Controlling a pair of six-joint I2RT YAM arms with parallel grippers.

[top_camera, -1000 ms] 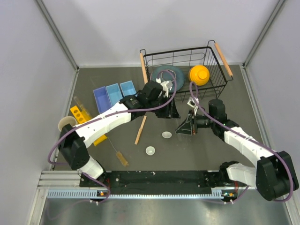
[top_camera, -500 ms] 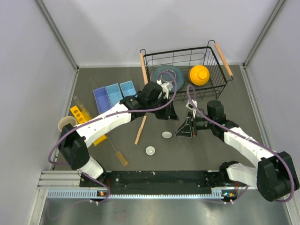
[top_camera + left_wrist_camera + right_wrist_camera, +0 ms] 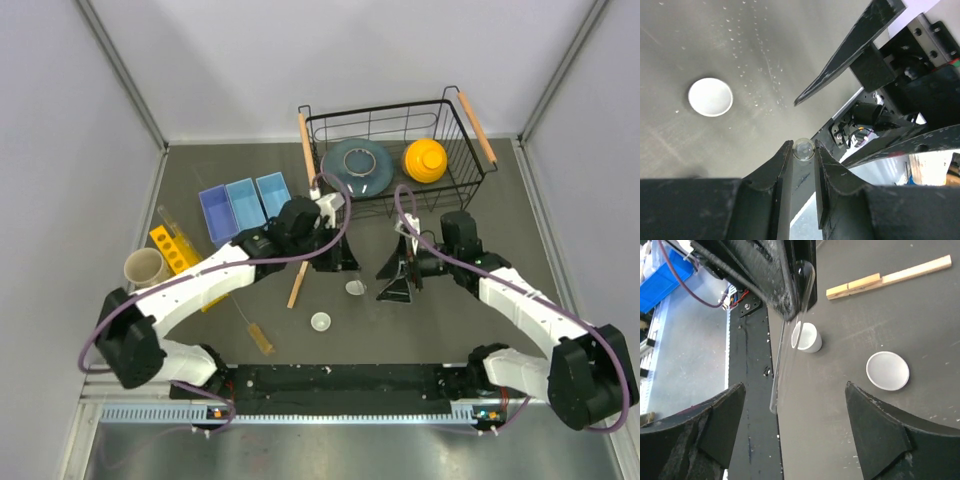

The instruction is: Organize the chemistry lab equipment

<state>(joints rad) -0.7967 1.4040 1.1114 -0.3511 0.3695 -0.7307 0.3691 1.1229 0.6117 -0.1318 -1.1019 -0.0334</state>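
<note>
Top external: stick on dark table, pale walls

Colours on the dark grey, pale-flecked table.
Three light-blue bins; black wire basket, blue-grey plate, yellow bowl; two white dishes; tan wooden stick; amber-bristled brush; clear glass tube.

We see the left arm and right arm: white shells, black joints, a purple cable looping along each, matte-black tapered fingers on the left end effector and right end effector.
</note>
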